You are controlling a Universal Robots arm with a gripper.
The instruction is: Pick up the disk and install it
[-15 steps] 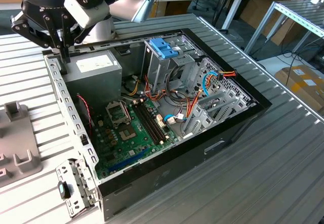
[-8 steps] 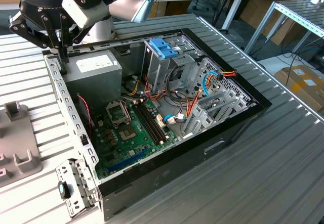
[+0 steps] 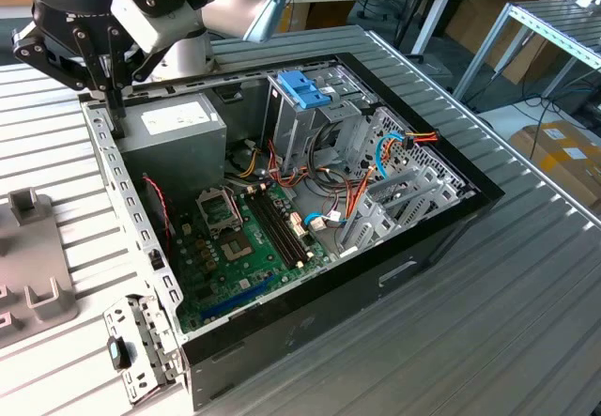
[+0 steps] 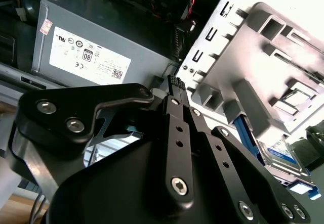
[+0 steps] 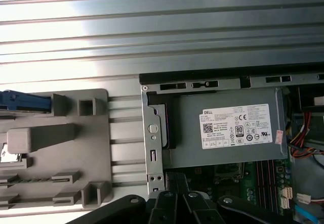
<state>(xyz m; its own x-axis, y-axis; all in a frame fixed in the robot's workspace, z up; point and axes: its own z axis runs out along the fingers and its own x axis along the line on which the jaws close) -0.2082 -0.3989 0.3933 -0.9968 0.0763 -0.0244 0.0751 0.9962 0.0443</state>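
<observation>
While the arm hangs in the upper left of the exterior view, its gripper [image 3: 116, 120] sits right at the corner of the open PC case [image 3: 441, 223], just beside the grey power supply [image 3: 174, 125]. The fingertips [image 4: 175, 83] look pinched together with nothing between them, so it's clenched and empty. The disk [image 4: 280, 150] lies in the grey plastic fixture [image 4: 263, 42] outside the case on the ribbed metal table [image 3: 488, 341], with blue carrier rails along its edges, and the gripper isn't touching it. In the first wrist view you only get one blue edge of it at the fixture's side. Inside the case, the metal drive cage [image 3: 300, 130] stands in the upper middle of the exterior view, and the green motherboard [image 3: 244, 238] is below it
</observation>
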